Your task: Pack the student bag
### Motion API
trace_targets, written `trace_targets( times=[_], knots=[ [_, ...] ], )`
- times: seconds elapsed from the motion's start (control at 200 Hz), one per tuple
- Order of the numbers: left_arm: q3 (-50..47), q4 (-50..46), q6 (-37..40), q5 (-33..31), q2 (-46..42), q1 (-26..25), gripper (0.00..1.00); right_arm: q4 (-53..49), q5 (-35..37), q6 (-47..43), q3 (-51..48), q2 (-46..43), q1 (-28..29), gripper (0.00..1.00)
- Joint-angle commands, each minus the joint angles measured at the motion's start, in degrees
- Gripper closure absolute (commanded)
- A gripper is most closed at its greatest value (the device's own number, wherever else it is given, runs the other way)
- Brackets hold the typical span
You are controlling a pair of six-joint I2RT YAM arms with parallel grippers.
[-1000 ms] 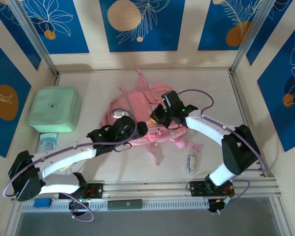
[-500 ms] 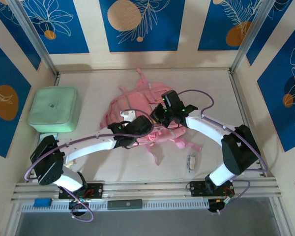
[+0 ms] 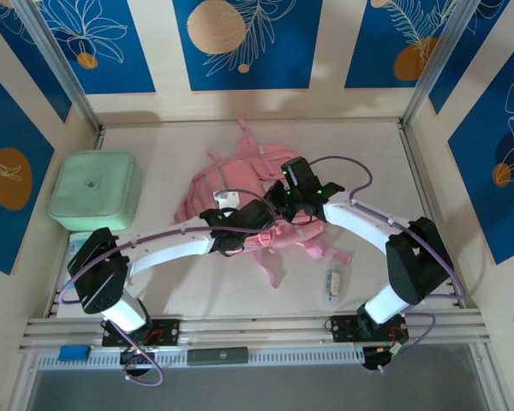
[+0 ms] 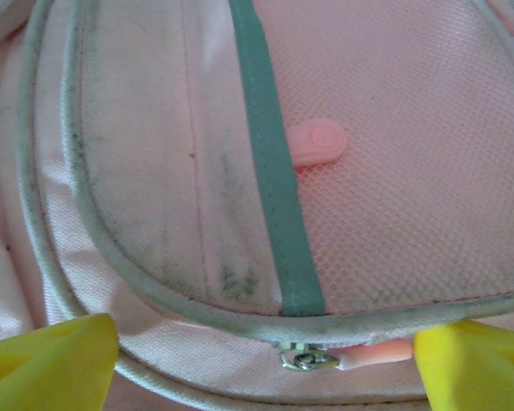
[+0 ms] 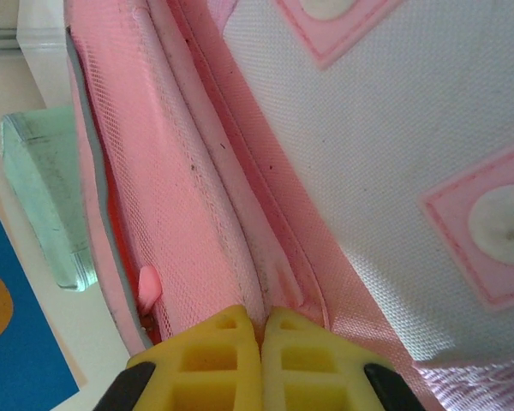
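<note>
Right pincer [image 5: 261, 324] pinches student bag [image 5: 394, 128]; left pincer [image 4: 261, 366] gapes above it.

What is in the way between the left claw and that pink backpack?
Nothing visible. The left claw hangs open just above the pink backpack. Its yellow fingers are spread to either side of a metal zipper pull, and nothing lies between them and the fabric.
</note>
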Motion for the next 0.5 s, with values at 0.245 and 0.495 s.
trace_targets(
  times=[0.245,0.495],
  knots=[
    [-4.6,-2.6,9.5,1.6,-11.6,1.3,0.37,1.1,-0.9,-1.0,2.3,0.1,-0.7,1.00],
    [-2.6,5.4,10.7,12.8,-7.5,1.0,0.45,1.2,-0.6,-0.5,2.6,0.6,-0.6,1.00]
  ],
)
